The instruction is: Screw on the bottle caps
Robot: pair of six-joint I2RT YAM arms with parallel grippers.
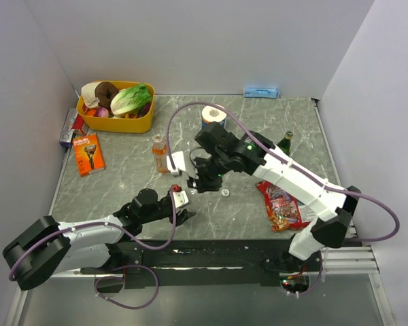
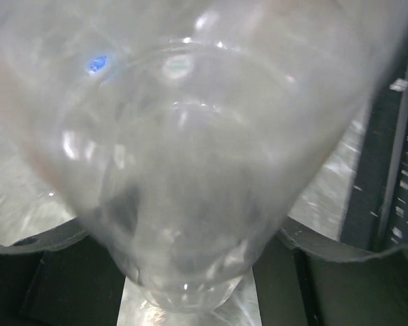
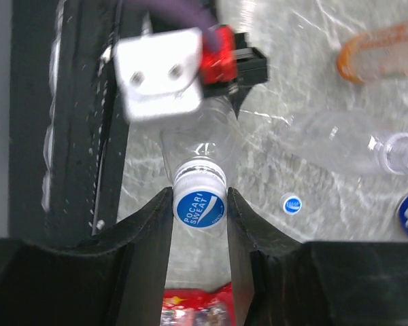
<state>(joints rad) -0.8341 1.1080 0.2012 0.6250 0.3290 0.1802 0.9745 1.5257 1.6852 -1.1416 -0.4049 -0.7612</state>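
Cap (image 3: 199, 209) sits on the neck of bottle (image 3: 190, 149), mid-counter toward the near edge; how far it is threaded can't be told. Right pincer (image 3: 199, 200) is clamped on the cap and left pincer (image 2: 190, 272) grips the bottle body.

Left to do: second bottle (image 3: 347, 146) lies open, with loose cap (image 3: 292, 204) near it. The orange bottle (image 1: 160, 155) is toward the far edge, top unclear. The snack bag (image 1: 280, 205) is toward the near right corner. Judged: nothing obstructs.
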